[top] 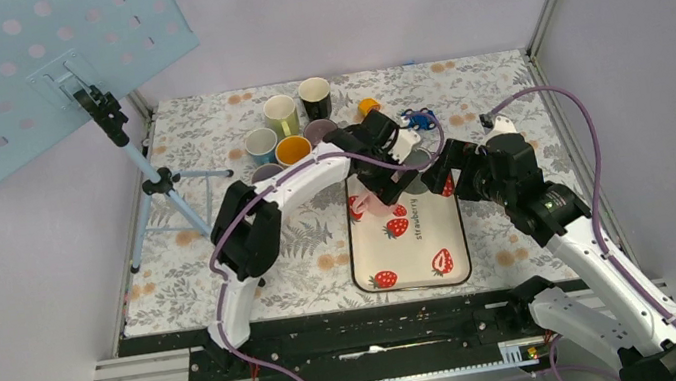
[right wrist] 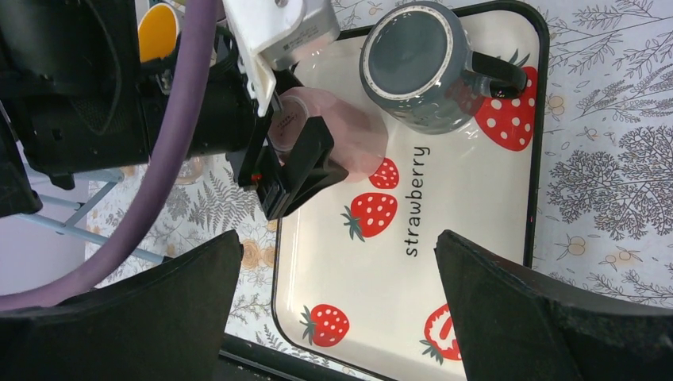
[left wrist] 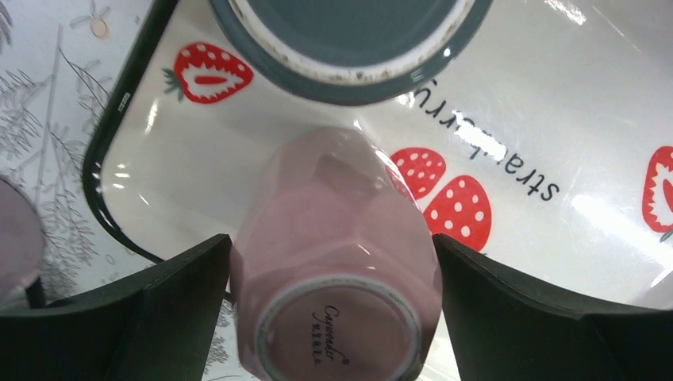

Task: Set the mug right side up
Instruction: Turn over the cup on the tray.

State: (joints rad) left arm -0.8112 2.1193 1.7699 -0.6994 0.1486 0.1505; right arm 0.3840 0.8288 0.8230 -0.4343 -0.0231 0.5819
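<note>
- Left gripper point(left wrist: 333, 262): fingers point(left wrist: 167, 309) wide open on both sides of the pink mug point(left wrist: 333, 198), near its base but not yet gripping it.
- Right gripper point(right wrist: 335, 246): spread wide with nothing between the fingers, hovering over the tray point(top: 415, 258) just right of the left gripper.
- The pink mug is faceted, glossy and pale pink. Its base ring carries a small printed mark and faces the left wrist camera.
- It is not upright: it is tipped over, base towards the left gripper and mouth end pointing away and down at the tray.
- Cannot tell whether the mouth rim touches the tray.
- A handle shows on the left side of the pink mug in the top external view.
- It sits over the far left part of the tray, just beside the grey mug point(right wrist: 413, 63) and apart from it.
- The grey mug is at the far end of the tray and looks bottom-up, with a pale ring around a flat grey disc. Its handle point(right wrist: 500, 75) points right.
- The tray is white with a dark rim, printed with strawberries and the word "strawberry". It rests on a floral tablecloth point(top: 313, 255).
- A cluster of mugs point(top: 284, 128) stands on the far side of the cloth, left of the tray.
</note>
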